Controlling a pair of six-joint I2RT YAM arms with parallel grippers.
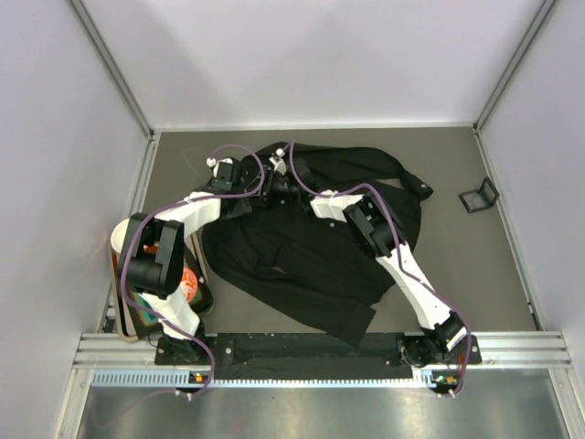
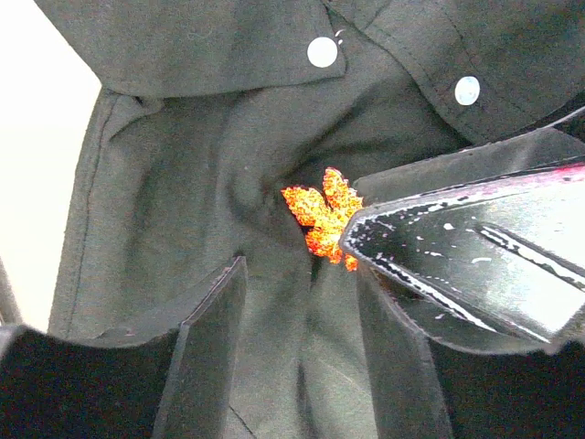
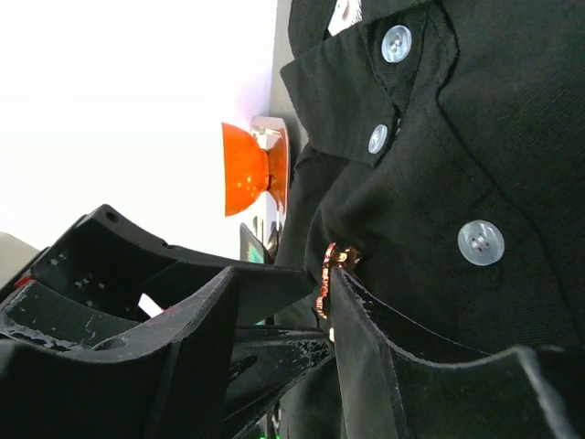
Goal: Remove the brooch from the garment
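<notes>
Top view: black shirt [image 1: 302,256] lies on the grey table [image 1: 457,274]

Left wrist: maple-leaf brooch [image 2: 315,215] is pinned under the collar; left gripper [image 2: 302,357] gapes, empty

Right wrist: right gripper [image 3: 283,274] is narrowed, brooch at one fingertip, hold unclear

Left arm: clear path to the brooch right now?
Likely not cleanly. The left claw is open with the brooch just ahead on the shirt, but the right claw has a finger over the brooch's edge, crowding that side.

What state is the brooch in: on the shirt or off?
On: the brooch sits flat against puckered shirt cloth, not lifted clear. Its pin is hidden.
</notes>
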